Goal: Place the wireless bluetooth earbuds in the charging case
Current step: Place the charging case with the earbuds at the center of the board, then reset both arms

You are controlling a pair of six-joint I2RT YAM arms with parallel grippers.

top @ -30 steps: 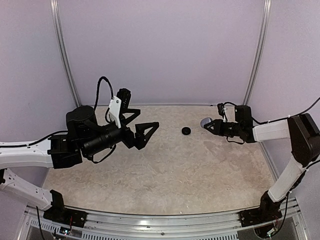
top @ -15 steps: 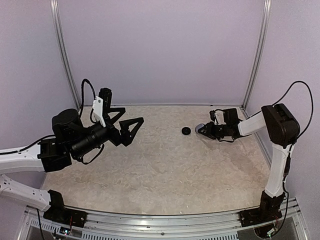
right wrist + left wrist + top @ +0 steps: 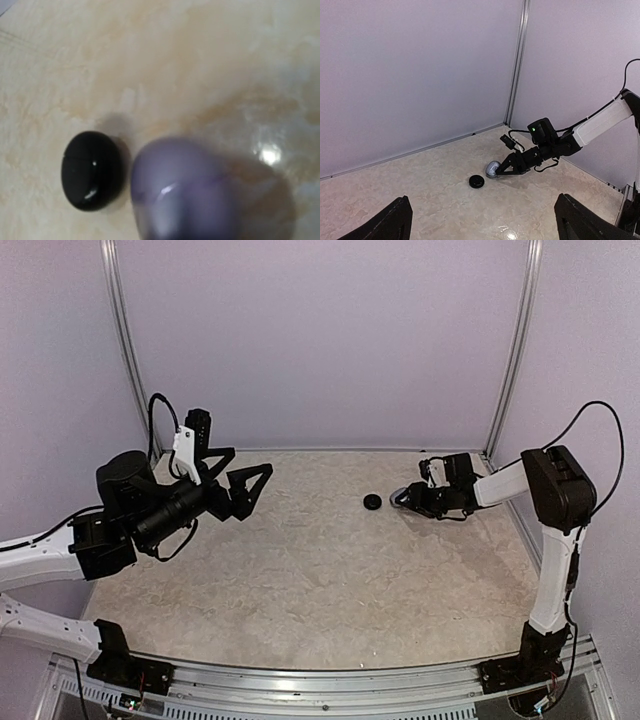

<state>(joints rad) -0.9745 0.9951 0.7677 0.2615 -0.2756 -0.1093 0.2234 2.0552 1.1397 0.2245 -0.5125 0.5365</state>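
No earbuds show in any view. A black round puck (image 3: 372, 502) lies on the beige table at the back middle; it also shows in the left wrist view (image 3: 476, 181) and the right wrist view (image 3: 91, 170). A silvery-grey round case (image 3: 493, 168) sits just right of it, tilted and low at the table, blurred and close in the right wrist view (image 3: 190, 200). My right gripper (image 3: 404, 499) is letting go of this grey case at its right side. My left gripper (image 3: 250, 462) is wide open and empty, raised at the left and far from both pucks.
Lilac walls with metal corner posts (image 3: 510, 350) close the back and sides. The right arm's elbow (image 3: 560, 485) stands tall at the right edge. The left arm's body (image 3: 130, 510) hangs over the table's left part.
My left gripper has drawn back to the left and a little up. My right gripper has moved left and down with the grey case, close to the black puck.
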